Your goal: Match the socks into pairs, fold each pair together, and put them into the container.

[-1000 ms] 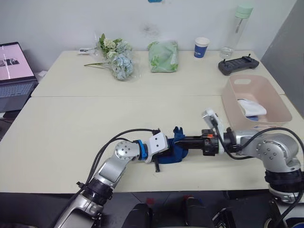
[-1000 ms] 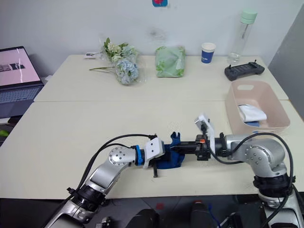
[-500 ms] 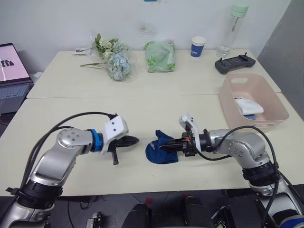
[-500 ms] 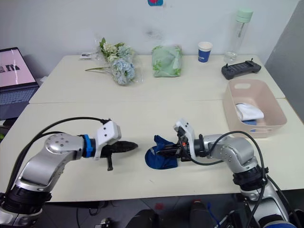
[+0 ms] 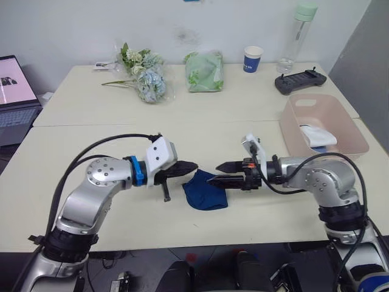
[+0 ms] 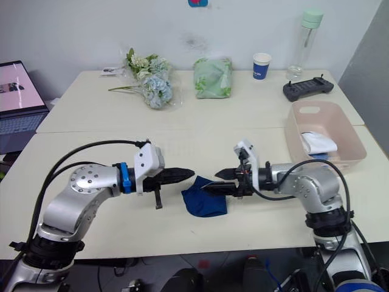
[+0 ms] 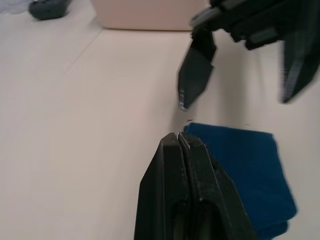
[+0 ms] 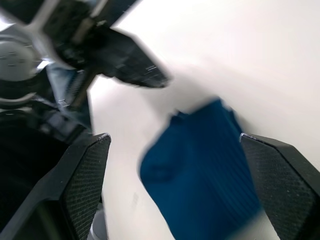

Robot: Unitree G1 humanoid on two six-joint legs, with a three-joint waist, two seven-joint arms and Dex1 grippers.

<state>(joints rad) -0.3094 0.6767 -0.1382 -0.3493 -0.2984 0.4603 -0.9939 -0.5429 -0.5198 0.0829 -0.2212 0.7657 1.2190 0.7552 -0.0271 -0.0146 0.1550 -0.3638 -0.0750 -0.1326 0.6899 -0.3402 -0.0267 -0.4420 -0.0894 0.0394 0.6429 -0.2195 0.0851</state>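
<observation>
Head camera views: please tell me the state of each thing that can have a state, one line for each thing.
Left pincer: shut, holding nothing.
Right pincer: open, over the navy socks.
Navy socks: folded bundle lying on the table, in no grip.
Container: upright, white socks inside.
Blue paper cup: upright.
Bottle: upright, capped.
Laptop: open, screen lit.

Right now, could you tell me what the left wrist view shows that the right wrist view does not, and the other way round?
The left wrist view shows the left gripper with its fingers pressed shut, the pale pink container at the far end of the table, and a dark controller near it. The right wrist view shows the right gripper spread wide open, with the left arm's silver joint beyond. Both show the folded navy socks lying on the cream table, and each shows the other gripper's black fingers.
</observation>
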